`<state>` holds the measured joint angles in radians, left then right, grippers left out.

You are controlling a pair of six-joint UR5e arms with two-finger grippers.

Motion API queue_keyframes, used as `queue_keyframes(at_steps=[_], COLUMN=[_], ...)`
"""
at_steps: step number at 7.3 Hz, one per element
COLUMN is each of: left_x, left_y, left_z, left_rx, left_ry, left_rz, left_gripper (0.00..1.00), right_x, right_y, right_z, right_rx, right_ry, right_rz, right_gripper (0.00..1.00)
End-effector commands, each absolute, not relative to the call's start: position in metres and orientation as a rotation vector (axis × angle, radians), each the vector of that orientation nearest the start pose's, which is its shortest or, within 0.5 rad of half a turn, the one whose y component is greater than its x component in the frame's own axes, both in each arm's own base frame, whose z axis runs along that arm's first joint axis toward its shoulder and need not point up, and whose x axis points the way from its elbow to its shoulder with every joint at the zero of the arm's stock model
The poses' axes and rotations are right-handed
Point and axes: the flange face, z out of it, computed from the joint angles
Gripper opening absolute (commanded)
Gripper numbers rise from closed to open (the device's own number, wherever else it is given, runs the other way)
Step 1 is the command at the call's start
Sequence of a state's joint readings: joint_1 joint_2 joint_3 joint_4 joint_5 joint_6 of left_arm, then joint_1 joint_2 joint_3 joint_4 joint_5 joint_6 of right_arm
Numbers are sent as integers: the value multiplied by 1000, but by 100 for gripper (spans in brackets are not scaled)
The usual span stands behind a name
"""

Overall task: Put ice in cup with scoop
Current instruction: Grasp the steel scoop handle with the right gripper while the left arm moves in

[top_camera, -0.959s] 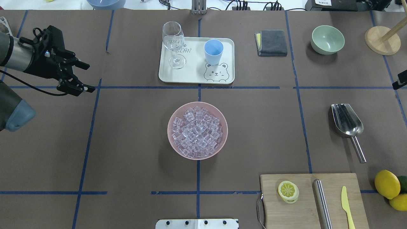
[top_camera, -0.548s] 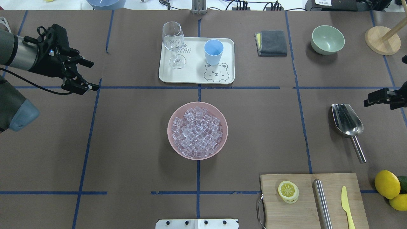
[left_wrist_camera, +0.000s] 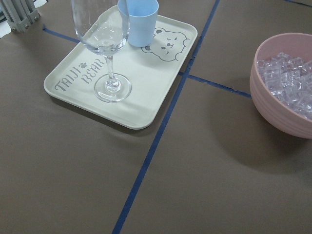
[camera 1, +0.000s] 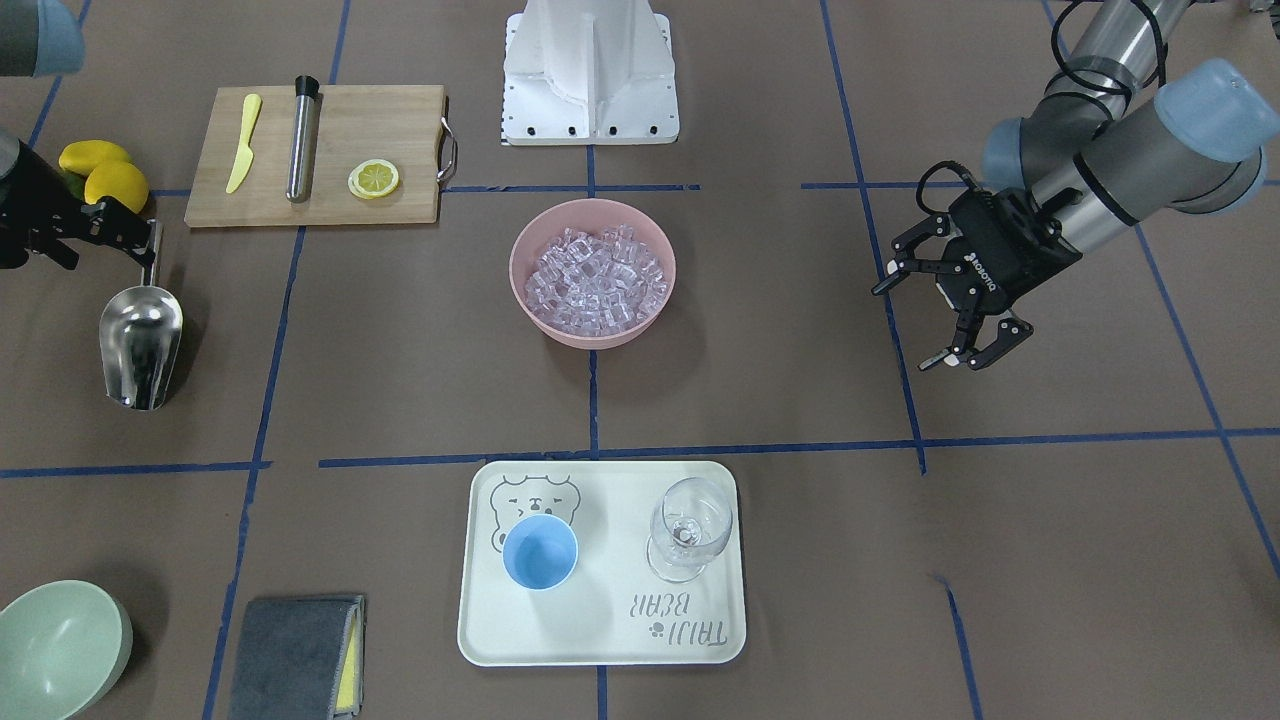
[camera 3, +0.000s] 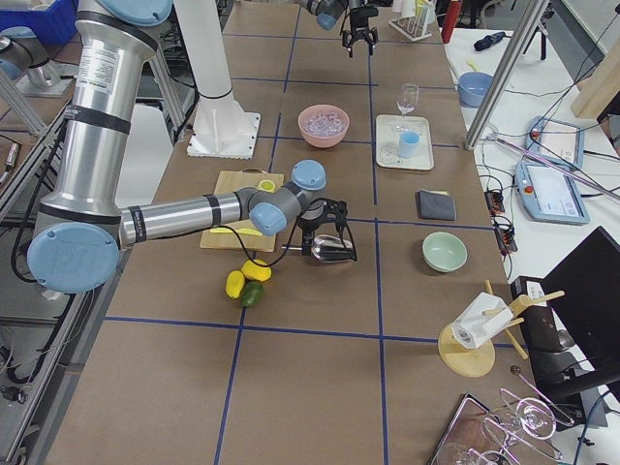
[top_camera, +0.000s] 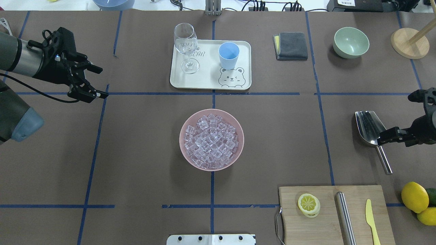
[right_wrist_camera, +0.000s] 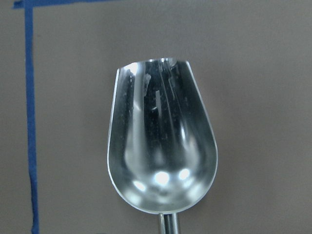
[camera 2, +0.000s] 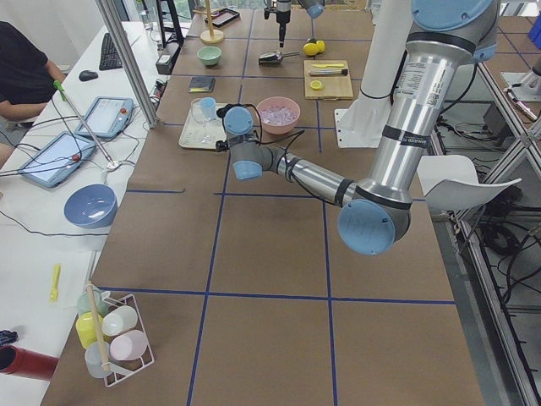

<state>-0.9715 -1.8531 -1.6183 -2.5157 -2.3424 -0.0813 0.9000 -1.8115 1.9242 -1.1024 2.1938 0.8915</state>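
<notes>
The ice (top_camera: 211, 139) fills a pink bowl (top_camera: 184, 127) at the table's middle. The light-blue cup (top_camera: 228, 54) stands upright and empty on a cream tray (top_camera: 204, 83); it also shows in the front view (camera 1: 540, 552). The steel scoop (top_camera: 371, 128) lies on the table at the right, its handle toward the robot. My right gripper (top_camera: 395, 118) is open and hovers over the scoop's handle end; its wrist view looks down into the empty trough (right_wrist_camera: 161, 146). My left gripper (top_camera: 101, 83) is open and empty at the far left, well away from the tray.
A wine glass (top_camera: 185, 46) stands on the tray beside the cup. A grey cloth (top_camera: 291, 46), a green bowl (top_camera: 351, 42) and a wooden stand (top_camera: 408, 42) are at the back right. A cutting board (top_camera: 327, 221) and lemons (top_camera: 414, 197) lie at the front right.
My right gripper has come in from the right edge and moved nearer, over the scoop's handle end. My left gripper has drifted slightly right.
</notes>
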Motion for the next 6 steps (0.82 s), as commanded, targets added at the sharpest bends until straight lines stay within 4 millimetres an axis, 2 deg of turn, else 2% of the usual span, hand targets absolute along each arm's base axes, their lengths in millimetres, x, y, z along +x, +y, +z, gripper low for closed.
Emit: queue_keyframes(at_steps=[1,3,4,6], left_x=[279,281,281,281], left_y=[-520,-519,-519,-519], left_z=[369,369,369,368], left_rx=[946,944,945,948], left_ry=[1062,1063,1063,1063], left_rz=[922,925,926,927], left_gripper=[100,100,100,100], right_x=[-226,-243,-247,-246], right_y=[-357,-353,-352,-352], right_z=[560,563,563,564], right_rx=[-67,-91,-94,-100], right_ry=[-770,-762,-763,-764], right_rz=[-22,-42,-48,-48], right_gripper=[100,99,96,66])
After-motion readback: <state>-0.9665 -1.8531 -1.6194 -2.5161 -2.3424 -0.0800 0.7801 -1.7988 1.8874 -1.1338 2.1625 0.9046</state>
